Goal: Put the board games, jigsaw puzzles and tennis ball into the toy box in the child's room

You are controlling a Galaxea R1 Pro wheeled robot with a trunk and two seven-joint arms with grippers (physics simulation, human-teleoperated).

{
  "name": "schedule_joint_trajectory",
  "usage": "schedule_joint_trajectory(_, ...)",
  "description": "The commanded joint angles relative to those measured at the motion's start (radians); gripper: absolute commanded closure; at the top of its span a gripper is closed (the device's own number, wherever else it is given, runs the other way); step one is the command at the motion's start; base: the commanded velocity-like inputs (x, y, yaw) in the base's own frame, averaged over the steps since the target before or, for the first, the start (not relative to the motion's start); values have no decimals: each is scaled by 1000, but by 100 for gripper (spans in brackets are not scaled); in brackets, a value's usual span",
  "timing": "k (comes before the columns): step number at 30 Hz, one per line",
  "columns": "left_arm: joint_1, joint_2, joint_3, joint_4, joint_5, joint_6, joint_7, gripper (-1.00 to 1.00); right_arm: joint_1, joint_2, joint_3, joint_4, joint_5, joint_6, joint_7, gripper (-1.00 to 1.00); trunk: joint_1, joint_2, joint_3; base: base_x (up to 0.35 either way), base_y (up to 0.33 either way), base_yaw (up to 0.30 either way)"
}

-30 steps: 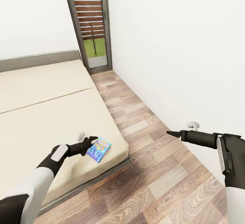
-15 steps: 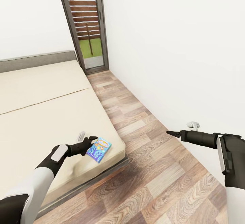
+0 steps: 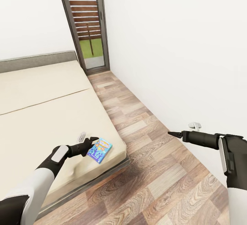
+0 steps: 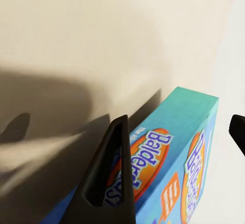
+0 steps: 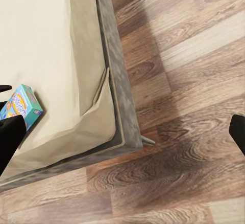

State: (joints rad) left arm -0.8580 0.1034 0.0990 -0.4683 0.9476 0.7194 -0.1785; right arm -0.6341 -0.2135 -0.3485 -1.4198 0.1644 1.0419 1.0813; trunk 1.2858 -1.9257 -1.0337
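Observation:
A blue cartoon-printed board game (image 3: 100, 150) sits between the fingers of my left gripper (image 3: 92, 142), just above the near right corner of the bed (image 3: 44, 115). In the left wrist view the same board game (image 4: 173, 157) spans the gap between the fingers (image 4: 109, 183), tilted over the beige mattress, which carries its shadow. My right gripper (image 3: 172, 134) hangs open over the wood floor (image 3: 154, 170), well right of the bed. The right wrist view looks down on the bed corner (image 5: 115, 127) and the board game (image 5: 20, 105).
A dark-framed slatted window (image 3: 85, 23) stands at the far end of the aisle between the bed and the white wall (image 3: 178, 47). The grey headboard (image 3: 37, 60) runs along the back wall. The plank-floor aisle is narrow.
The view turned slightly between one second and half a second ago, so bed and window slid left while the box stayed in my left gripper. Since then nothing has visibly changed.

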Motion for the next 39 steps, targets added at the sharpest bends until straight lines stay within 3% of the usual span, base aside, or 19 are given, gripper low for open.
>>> schedule_joint_trajectory(1,0,-1,5,0,-8,6,-2,-100,-1,0,-1,-1,10,5,11,-100,0,0,-1,0,0,-12)
schedule_joint_trajectory(23,1,-1,5,0,-7,6,-3,-100,-1,0,0,-1,10,5,11,-100,0,0,-1,0,0,-164)
schedule_joint_trajectory(39,1,0,5,0,-7,6,-4,-100,0,0,-1,-1,8,5,11,-100,0,0,-1,0,0,-37)
